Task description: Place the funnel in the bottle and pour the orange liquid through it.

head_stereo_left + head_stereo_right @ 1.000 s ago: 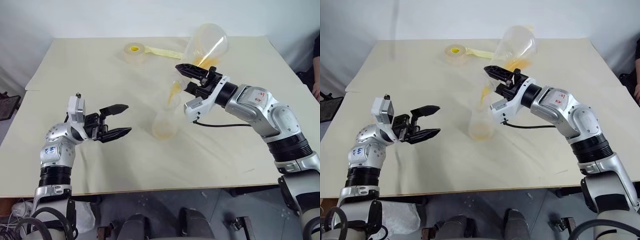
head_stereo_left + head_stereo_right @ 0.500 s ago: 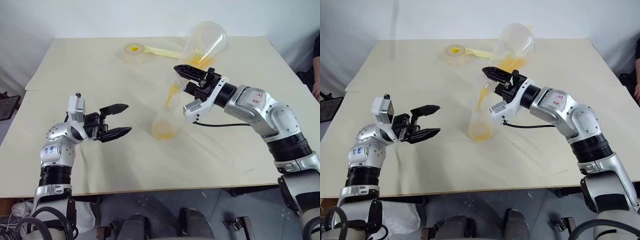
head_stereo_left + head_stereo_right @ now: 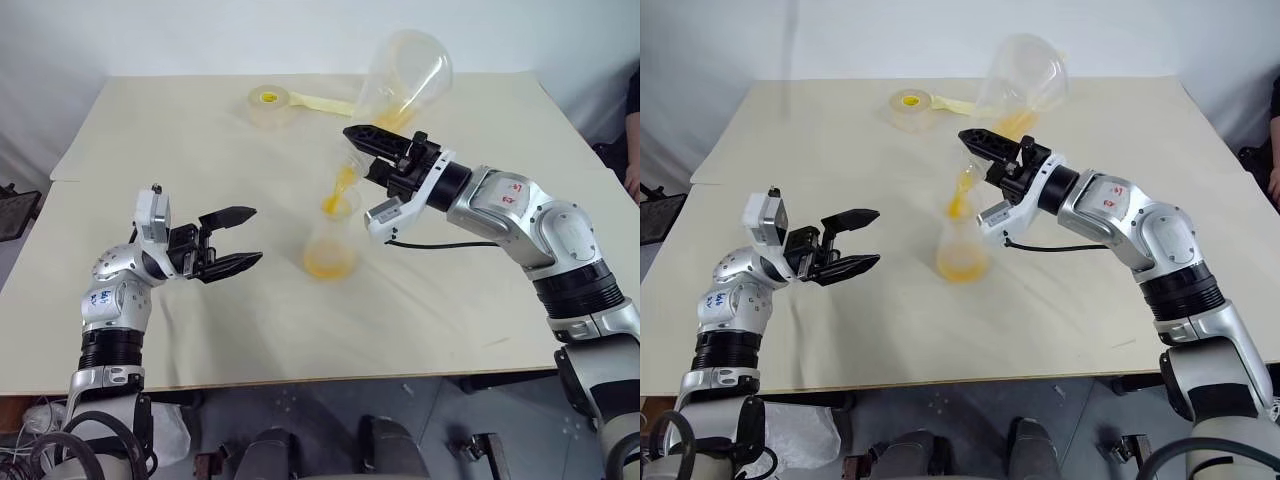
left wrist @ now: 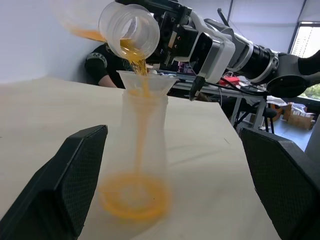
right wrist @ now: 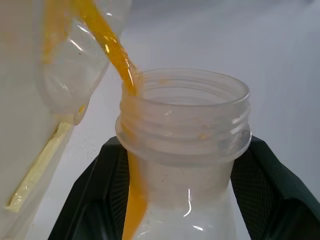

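The clear bottle point(image 3: 330, 245) stands upright mid-table with the small clear funnel point(image 4: 146, 80) seated in its neck. My right gripper point(image 3: 372, 155) is shut on the neck of a large clear cone-shaped pouring vessel point(image 3: 405, 80), tipped mouth-down over the funnel. A thin stream of orange liquid point(image 4: 137, 57) runs from the vessel's mouth through the funnel, and an orange pool point(image 4: 134, 197) lies in the bottle's base. In the right wrist view black fingers point(image 5: 95, 200) flank the vessel's threaded neck. My left gripper point(image 3: 255, 236) stands open a short way left of the bottle, touching nothing.
A tape roll with a yellow centre point(image 3: 268, 103) and a loose strip lies at the back of the cream table point(image 3: 150, 140), just left of the raised vessel. A person point(image 3: 633, 130) shows at the far right edge.
The right wrist has rolled and tipped the pouring vessel steeper, its wide end higher. The orange pool in the bottle has grown. The left arm has not moved.
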You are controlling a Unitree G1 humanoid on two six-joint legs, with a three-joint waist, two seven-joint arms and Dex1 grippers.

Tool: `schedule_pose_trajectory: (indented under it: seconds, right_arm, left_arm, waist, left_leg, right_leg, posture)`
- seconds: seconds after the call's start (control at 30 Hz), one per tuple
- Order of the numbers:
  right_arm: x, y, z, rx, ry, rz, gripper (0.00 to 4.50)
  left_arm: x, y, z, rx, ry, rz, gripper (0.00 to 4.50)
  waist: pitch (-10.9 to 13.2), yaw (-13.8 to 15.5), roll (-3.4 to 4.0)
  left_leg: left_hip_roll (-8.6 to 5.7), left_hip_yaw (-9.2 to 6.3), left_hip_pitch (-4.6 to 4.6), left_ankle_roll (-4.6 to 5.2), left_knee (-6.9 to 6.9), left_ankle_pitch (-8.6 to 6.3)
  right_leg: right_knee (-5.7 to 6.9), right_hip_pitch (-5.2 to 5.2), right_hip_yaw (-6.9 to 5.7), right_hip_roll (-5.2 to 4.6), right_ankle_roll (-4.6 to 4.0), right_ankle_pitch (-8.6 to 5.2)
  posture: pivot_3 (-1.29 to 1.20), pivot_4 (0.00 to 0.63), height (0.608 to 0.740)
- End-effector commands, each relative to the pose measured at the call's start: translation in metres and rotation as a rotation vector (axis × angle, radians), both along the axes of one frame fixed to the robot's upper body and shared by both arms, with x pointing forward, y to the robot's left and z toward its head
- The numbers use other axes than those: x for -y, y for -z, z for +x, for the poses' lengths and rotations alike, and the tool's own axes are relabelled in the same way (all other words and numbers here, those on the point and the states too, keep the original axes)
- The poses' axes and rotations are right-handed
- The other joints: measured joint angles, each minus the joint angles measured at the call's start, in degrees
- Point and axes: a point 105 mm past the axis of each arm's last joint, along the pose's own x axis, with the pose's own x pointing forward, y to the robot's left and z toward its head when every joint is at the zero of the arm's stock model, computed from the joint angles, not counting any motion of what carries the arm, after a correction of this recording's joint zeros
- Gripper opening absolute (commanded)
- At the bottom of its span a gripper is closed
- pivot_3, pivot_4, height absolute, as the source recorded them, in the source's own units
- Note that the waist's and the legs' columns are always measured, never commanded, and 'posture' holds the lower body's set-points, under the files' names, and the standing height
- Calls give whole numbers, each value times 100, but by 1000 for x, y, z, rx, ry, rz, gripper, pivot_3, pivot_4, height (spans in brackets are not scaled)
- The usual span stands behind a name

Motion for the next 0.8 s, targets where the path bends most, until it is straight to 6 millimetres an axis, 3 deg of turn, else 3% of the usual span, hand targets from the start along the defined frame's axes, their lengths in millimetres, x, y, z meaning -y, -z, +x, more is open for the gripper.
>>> schedule_pose_trajectory:
  seconds: [0.03, 0.8]
  right_arm:
    - [-2, -15, -6, 60, -30, 10, 2424]
    - [-1, -18, -5, 127, -41, -20, 2424]
  left_arm:
    - [1, -9, -1, 52, 6, 7, 4500]
    - [1, -10, -1, 55, 7, 10, 4500]
  waist:
    - [0, -1, 0]
    - [0, -1, 0]
  left_leg:
    - [0, 0, 0, 0, 0, 0]
    - [1, 0, 0, 0, -1, 0]
  right_leg:
    - [0, 0, -1, 0, 0, 0]
    - [0, 0, 0, 0, 0, 0]
  posture:
    - [0, 150, 740]
    - [0, 150, 740]
